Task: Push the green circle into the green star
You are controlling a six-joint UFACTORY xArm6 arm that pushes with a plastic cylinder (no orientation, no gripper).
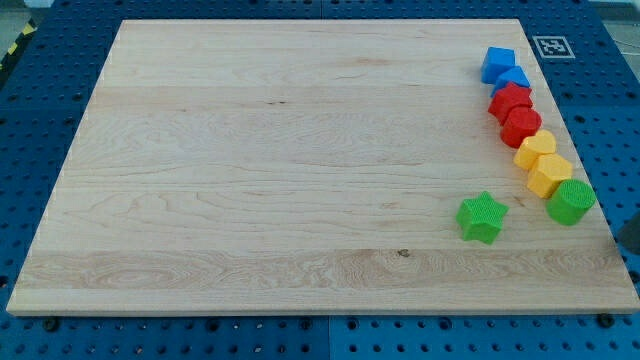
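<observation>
From my remote seat I see the small green cylinder-shaped circle block [571,201] sitting at the view's right edge of the pale wooden worktop [280,160], touching or just beside the lower of two yellow blocks [549,173], with the green star-shaped block [482,217] near it, toward the view's left and slightly lower. This arm carries no gripper, so nothing opens or closes; a dark blur at the far right edge [630,232] is probably my rod, but I cannot make out my tip clearly enough to place it against the blocks. My main worry is the approach: the circle lies so near the worktop's right edge that my tip has little room to get behind it, and an off-centre contact on a round block would likely send it skidding up the view or down it, past the star. A push begun too high could also drag the lower yellow block along, or disturb the upper yellow block [535,148], the two red blocks [514,112] and the two blue blocks [501,68] lined up above. If I hit the star hard, it may slide away.
</observation>
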